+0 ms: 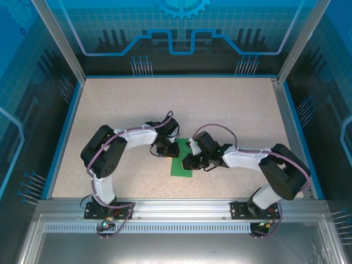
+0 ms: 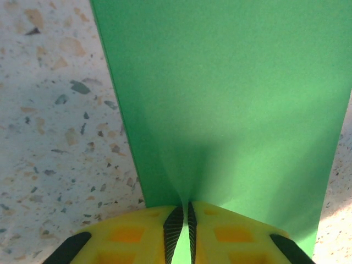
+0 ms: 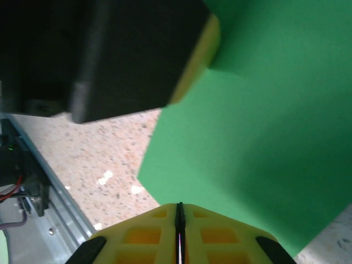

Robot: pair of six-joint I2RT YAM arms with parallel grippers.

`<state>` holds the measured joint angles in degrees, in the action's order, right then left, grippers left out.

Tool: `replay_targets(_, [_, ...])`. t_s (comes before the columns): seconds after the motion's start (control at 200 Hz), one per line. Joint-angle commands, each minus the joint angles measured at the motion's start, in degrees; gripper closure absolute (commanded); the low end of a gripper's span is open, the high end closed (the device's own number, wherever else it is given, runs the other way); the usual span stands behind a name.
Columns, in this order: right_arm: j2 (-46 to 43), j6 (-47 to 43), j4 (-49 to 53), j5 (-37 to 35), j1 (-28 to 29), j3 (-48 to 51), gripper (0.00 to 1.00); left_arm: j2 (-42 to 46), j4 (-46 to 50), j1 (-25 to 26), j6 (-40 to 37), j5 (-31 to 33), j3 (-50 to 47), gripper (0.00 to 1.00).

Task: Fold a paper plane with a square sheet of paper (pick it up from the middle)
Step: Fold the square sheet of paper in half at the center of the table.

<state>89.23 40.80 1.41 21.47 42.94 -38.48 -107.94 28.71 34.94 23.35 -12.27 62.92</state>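
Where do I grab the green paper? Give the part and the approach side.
Probably the edge that the left pincer rests on: the green paper lies flat on the table there, like the rest. Come in low over the table from that side.

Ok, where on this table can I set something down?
The far half of the table, up to the back wall, is bare; so is the strip left of the left arm. Crowded: the near middle, where left gripper and right gripper meet at the green sheet.
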Motion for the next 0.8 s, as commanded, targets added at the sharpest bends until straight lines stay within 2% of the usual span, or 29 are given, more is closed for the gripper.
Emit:
replay_targets(0.0, [1.73, -0.54, 0.93, 0.59, 1.72, 0.09, 0.89, -7.04, 6.22, -0.26, -1.45, 9.25, -4.64, 0.80])
replay_targets(0.33, [-2.10, -3.09, 7.70, -2.76, 2.05, 3.23, 0.89, -5.10, 6.77, -0.30, -1.12, 7.39, -3.24, 0.78])
replay_targets(0.795, [-6.32, -2.30, 9.53, -4.52, -2.01, 1.69, 0.77, 1.02, 11.50, -0.30, -1.71, 5.53, 5.13, 0.71])
